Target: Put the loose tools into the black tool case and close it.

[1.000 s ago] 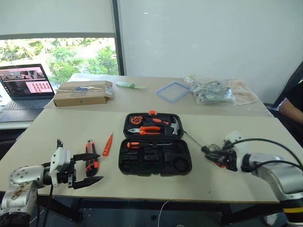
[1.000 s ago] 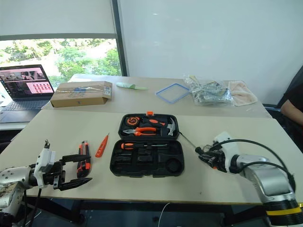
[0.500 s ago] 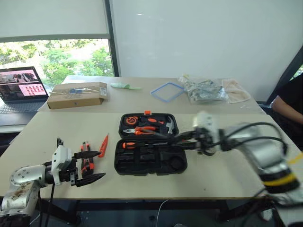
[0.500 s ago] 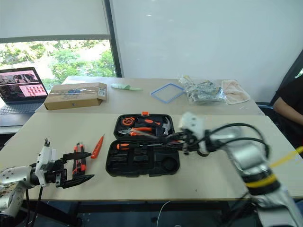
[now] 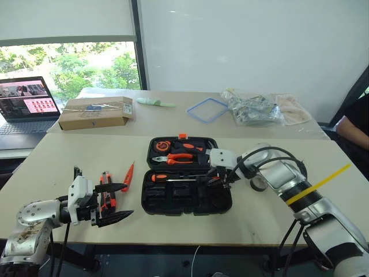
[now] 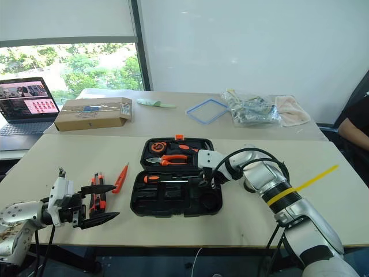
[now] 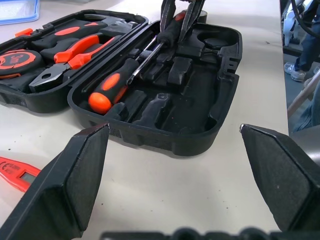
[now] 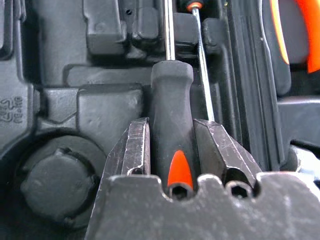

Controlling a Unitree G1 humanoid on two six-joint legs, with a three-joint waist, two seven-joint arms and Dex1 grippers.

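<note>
The black tool case (image 5: 230,199) lies open in the middle of the near table. One screwdriver (image 7: 112,87) with an orange-and-black handle rests in a slot of its near half. My right gripper (image 8: 172,145) hangs just over that half, shut on the black-and-orange handle of a second screwdriver (image 8: 171,100), whose shaft runs along beside the first one's shaft. Left of the case lie the orange tester pen (image 5: 128,175) and the utility knife (image 5: 106,194). My left gripper (image 5: 127,200) hovers open just in front of the knife, holding nothing.
Orange-handled pliers (image 7: 70,55), a tape measure (image 7: 17,60) and a hammer sit in the case's far half. On the far table are a cardboard box (image 5: 95,112), a blue frame (image 5: 209,109) and a plastic bag (image 5: 253,109); a laptop stands to the left of it. A person's arm (image 5: 354,124) shows at the right edge.
My right arm has swung from the table's right side leftward over the open case, carrying the screwdriver and rolling its wrist. The left gripper has stayed open in place.
</note>
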